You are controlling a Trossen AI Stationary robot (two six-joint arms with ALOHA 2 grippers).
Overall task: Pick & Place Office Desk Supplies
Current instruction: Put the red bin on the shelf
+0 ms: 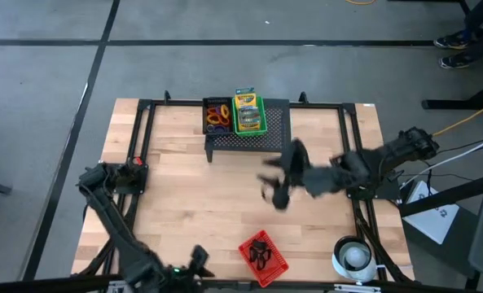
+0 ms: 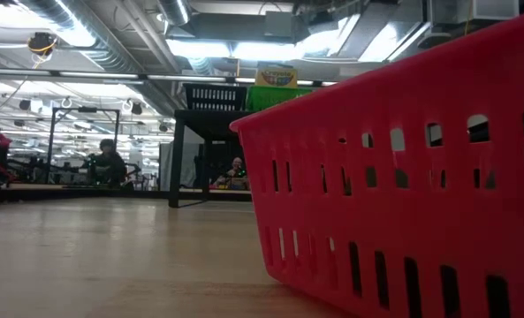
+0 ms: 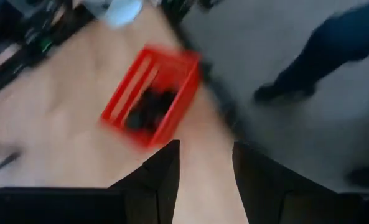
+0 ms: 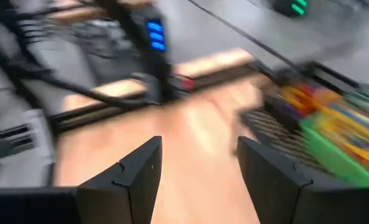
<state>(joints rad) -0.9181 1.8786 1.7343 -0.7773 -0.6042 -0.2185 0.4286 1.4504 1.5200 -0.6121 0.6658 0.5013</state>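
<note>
A yellow-and-green crayon box (image 1: pixel 248 112) and coloured rings (image 1: pixel 217 115) sit on top of the black mesh stand (image 1: pixel 245 140) at the table's far middle. Small black clips (image 1: pixel 261 254) lie in a red basket (image 1: pixel 275 262) at the near edge. My right gripper (image 1: pixel 277 181) hangs open over the table's middle, just near of the stand; its wrist view shows the crayon box (image 4: pixel 346 134) and rings (image 4: pixel 296 99) ahead. My left gripper (image 1: pixel 199 260) is open at the near edge, left of the basket, which shows in its wrist view (image 3: pixel 153 102).
A white round roll (image 1: pixel 355 256) stands at the near right corner. A black frame (image 1: pixel 143 146) runs round the table. In the low view the red basket (image 2: pixel 403 177) blocks the right half. A person's leg and shoe (image 3: pixel 296 74) show beyond the table edge.
</note>
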